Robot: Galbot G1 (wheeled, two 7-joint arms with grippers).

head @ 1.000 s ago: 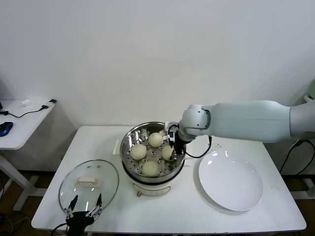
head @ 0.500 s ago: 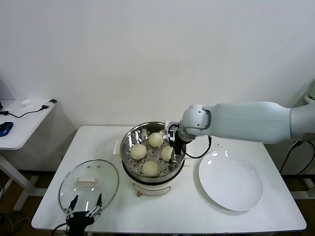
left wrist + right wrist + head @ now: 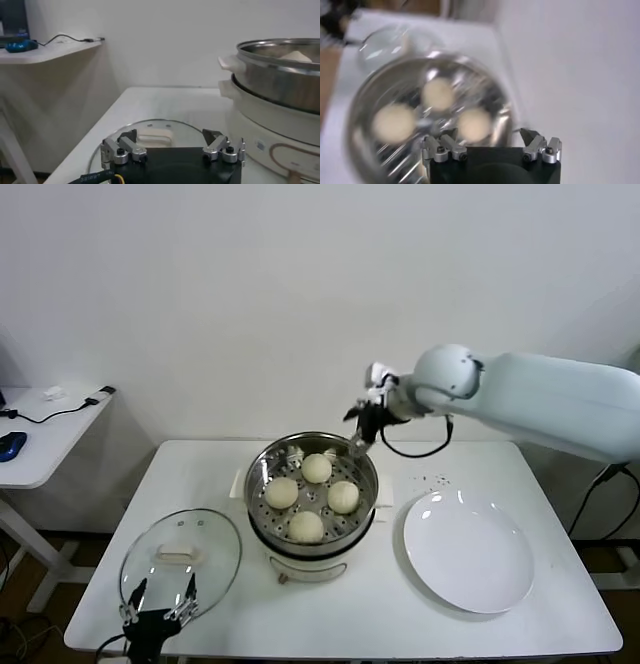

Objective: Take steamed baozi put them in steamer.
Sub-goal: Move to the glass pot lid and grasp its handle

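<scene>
Four cream-white baozi lie on the perforated tray inside the steel steamer point(image 3: 262, 484) at the table's middle: one at the back point(image 3: 317, 468), one on the left point(image 3: 281, 492), one on the right point(image 3: 343, 496), one at the front point(image 3: 305, 527). My right gripper point(image 3: 363, 427) is open and empty, raised above the steamer's back right rim. In the right wrist view the steamer point(image 3: 365, 105) and three baozi point(image 3: 437, 93) show below the open gripper point(image 3: 490, 140). My left gripper point(image 3: 157, 609) is open and parked at the table's front left edge.
A flat white plate point(image 3: 468, 551) lies right of the steamer. A round glass lid point(image 3: 181, 554) lies at front left, just beyond my left gripper point(image 3: 172, 141), and it also shows in the left wrist view point(image 3: 150, 131). A side table point(image 3: 40, 429) stands at far left.
My right gripper has let go of the right-hand baozi and risen up and back out of the steamer. The baozi stays on the tray. The left gripper shifted slightly.
</scene>
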